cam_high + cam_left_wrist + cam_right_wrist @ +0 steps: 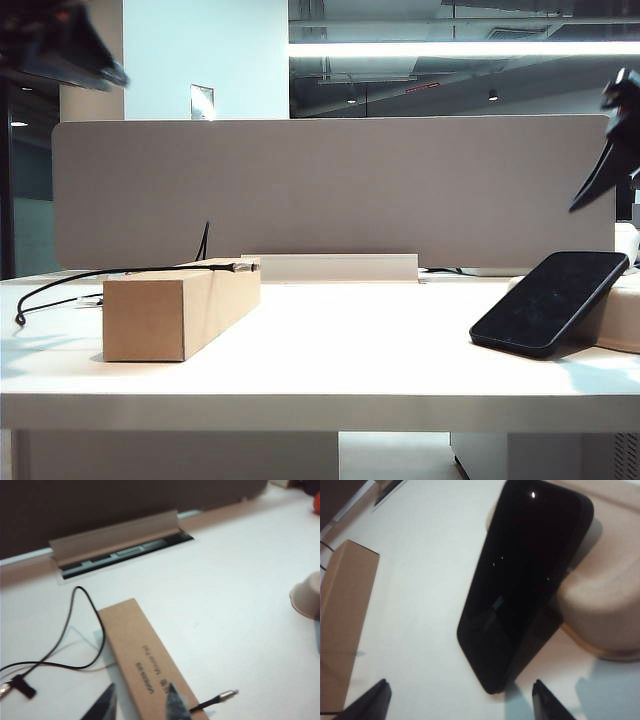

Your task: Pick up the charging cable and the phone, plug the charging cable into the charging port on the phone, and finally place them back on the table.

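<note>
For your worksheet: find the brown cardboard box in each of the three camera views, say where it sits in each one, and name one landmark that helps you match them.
Exterior view: the cardboard box stands left of centre on the table.
Left wrist view: the cardboard box runs lengthwise toward the camera, printed side up.
Right wrist view: the cardboard box lies far from the phone.
Shared landmark: the charging cable lies across the box.

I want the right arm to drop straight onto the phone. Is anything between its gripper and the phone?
Nothing visible. The right gripper hangs open above the phone, which leans tilted against the beige pad with one end on the table. The cardboard box lies off to the side, clear of the path.
</note>
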Controlling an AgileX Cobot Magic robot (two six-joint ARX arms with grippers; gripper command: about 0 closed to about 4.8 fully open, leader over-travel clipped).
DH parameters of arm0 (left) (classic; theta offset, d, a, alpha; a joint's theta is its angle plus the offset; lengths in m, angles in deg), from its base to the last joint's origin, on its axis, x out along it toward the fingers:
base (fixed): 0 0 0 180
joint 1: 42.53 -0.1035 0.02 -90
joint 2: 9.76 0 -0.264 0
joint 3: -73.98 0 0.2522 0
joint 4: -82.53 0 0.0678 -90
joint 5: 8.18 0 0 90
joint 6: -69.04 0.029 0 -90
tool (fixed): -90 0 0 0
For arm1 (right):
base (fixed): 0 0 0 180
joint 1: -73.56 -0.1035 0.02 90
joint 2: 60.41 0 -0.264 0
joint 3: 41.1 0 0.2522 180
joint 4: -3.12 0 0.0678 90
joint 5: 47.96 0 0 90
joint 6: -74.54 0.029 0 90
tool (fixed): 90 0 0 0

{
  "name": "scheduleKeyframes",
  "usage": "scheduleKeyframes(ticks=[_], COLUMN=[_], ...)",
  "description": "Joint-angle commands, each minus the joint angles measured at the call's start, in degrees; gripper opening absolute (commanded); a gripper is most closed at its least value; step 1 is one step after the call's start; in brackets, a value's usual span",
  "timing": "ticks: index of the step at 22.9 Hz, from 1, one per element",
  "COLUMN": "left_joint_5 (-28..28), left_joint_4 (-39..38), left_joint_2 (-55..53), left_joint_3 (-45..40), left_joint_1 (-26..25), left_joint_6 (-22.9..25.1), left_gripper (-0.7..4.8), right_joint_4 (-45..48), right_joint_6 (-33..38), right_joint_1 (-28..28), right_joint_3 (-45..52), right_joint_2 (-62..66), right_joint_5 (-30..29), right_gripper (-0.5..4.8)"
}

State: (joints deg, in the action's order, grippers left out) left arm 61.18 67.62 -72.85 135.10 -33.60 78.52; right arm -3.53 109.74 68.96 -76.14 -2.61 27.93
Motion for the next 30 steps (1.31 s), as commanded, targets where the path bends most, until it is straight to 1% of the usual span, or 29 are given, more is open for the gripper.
scheduleKeyframes(ticks=[1,3,5,6,7,9,12,14,16,19,28,29,30], left_joint_5=[-0.7,-1.5,-1.4,-1.2,-1.2,-1.3,-1.0,-1.1,-1.1,-1.1,-1.1,-1.1,-1.1], left_joint_4=[-7.6,-10.3,-10.8,-10.3,-10.1,-10.0,-10.3,-10.4,-10.4,-10.4,-13.0,-13.4,-13.7], left_joint_2=[-4.4,-7.0,-9.1,-10.0,-10.3,-11.0,-11.3,-11.3,-11.3,-11.3,-11.3,-11.3,-11.3], left_joint_3=[5.6,7.9,9.0,9.1,9.0,9.0,9.1,9.1,9.0,9.0,9.0,9.0,9.0], left_joint_1=[2.2,3.7,5.1,6.0,6.2,6.6,7.1,7.1,7.1,7.1,7.2,7.2,7.2], left_joint_6=[4.4,8.7,11.5,11.8,11.8,11.8,12.0,13.0,13.0,13.0,13.0,13.0,13.0], left_gripper=[1.32,1.63,1.63,1.65,1.79,2.18,2.20,2.20,2.20,2.19,2.19,2.19,2.19], right_joint_4=[4.6,7.5,11.4,13.9,15.5,18.4,22.2,24.4,26.9,29.9,30.8,30.8,30.8], right_joint_6=[1.3,1.9,3.7,4.0,4.0,4.2,5.0,6.0,7.3,7.3,8.4,8.4,8.4], right_joint_1=[0.0,0.0,0.0,0.0,-0.1,-0.2,-0.2,-0.2,-0.2,-0.2,-0.3,-0.3,-0.3], right_joint_3=[-0.3,-0.3,-0.3,-0.3,-0.3,-0.4,-0.4,-0.4,-0.4,-0.8,-6.0,-6.8,-7.2], right_joint_2=[5.6,9.1,12.8,14.8,16.1,18.6,22.9,25.2,27.5,30.4,37.9,39.1,39.7], right_joint_5=[-0.8,-1.6,-2.6,-2.6,-2.6,-2.6,-2.6,-2.6,-2.6,-2.6,-2.9,-3.0,-3.0], right_gripper=[4.01,4.01,4.00,4.00,4.00,4.00,4.00,4.00,4.00,4.00,3.99,3.95,3.72])
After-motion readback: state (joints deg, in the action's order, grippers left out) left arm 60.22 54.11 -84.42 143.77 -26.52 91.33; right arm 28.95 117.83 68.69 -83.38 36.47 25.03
